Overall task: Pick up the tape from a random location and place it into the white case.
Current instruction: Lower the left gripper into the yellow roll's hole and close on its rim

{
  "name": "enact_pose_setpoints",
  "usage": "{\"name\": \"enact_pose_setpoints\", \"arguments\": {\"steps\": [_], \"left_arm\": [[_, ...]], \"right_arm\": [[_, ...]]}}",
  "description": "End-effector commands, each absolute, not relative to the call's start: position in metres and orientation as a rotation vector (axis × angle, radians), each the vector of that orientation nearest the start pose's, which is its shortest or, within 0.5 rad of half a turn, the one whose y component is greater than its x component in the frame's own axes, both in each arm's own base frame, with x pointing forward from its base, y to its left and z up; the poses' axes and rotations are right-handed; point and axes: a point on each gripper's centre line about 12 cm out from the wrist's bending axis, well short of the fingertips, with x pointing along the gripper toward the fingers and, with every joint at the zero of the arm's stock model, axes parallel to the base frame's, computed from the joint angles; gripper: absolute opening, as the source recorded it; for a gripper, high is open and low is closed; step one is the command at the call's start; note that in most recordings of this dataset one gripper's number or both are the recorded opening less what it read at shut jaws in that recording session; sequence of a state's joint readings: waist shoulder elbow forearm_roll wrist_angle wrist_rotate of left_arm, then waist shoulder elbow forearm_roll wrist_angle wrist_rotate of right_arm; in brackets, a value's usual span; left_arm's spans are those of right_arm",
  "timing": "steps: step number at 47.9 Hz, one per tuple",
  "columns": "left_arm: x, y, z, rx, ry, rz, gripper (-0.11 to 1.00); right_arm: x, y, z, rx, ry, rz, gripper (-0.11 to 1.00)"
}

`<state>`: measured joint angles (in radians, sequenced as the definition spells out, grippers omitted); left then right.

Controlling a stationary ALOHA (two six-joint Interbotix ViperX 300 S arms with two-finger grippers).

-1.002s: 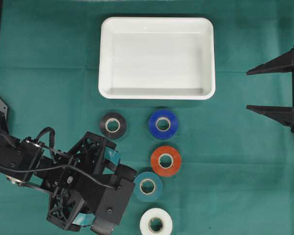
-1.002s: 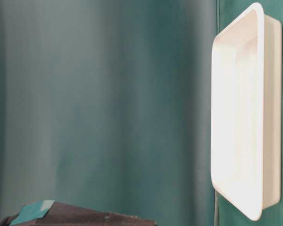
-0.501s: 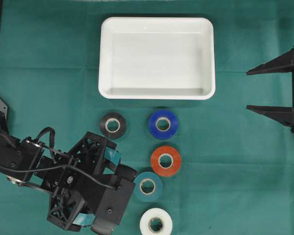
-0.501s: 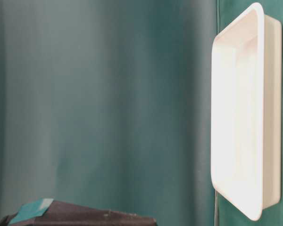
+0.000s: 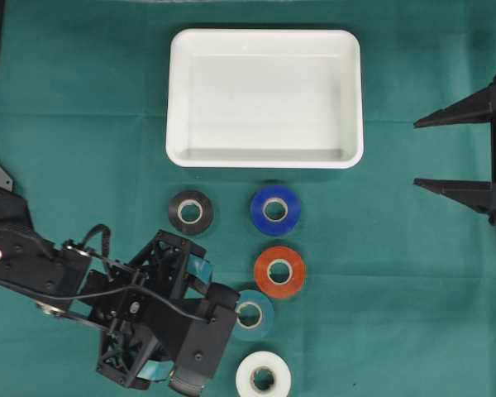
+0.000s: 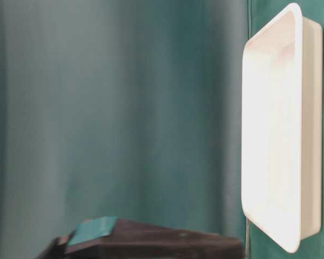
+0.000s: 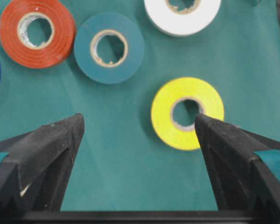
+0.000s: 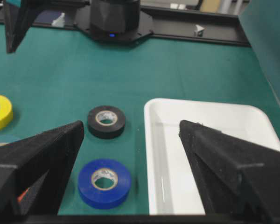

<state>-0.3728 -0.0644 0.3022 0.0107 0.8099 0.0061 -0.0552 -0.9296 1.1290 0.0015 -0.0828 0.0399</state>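
Glossy yellow tape [image 7: 187, 113] (ring-shaped) — matte green cloth [image 7: 116, 154]

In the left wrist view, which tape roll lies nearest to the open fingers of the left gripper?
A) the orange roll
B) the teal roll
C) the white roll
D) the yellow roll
D: the yellow roll lies between the fingers of the left gripper, its edge beside one fingertip; the other rolls sit farther up.

Green surface [image 5: 413, 314] is covered by white case [image 5: 264, 157] and tape rolls: black [image 5: 190, 212], blue [image 5: 275, 209], orange [image 5: 279, 271], teal [image 5: 256, 313], white [image 5: 263, 376], yellow [image 7: 187, 113].
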Motion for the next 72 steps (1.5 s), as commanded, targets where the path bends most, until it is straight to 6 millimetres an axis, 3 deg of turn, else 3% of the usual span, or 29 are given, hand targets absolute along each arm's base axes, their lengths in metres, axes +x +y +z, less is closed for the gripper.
{"name": "enact_pose_setpoints", "arguments": {"steps": [1,21,37,72], "left_arm": [[0.368,-0.142,0.260,0.209,0.998,-0.339,0.94],[0.381,-0.148,0.202,0.214,1.046,-0.340,0.93],[0.375,-0.157,0.168,0.240,1.087,-0.363,0.93],[0.372,-0.157,0.116,0.249,1.128,-0.362,0.93]], "right_arm": [[0.210,-0.012,0.290,0.044,0.095,-0.059,0.91],[0.211,-0.012,0.289,0.044,0.098,-0.059,0.91],[0.212,-0.012,0.288,0.044,0.103,-0.059,0.91],[0.213,-0.012,0.287,0.044,0.109,-0.057,0.91]]}}
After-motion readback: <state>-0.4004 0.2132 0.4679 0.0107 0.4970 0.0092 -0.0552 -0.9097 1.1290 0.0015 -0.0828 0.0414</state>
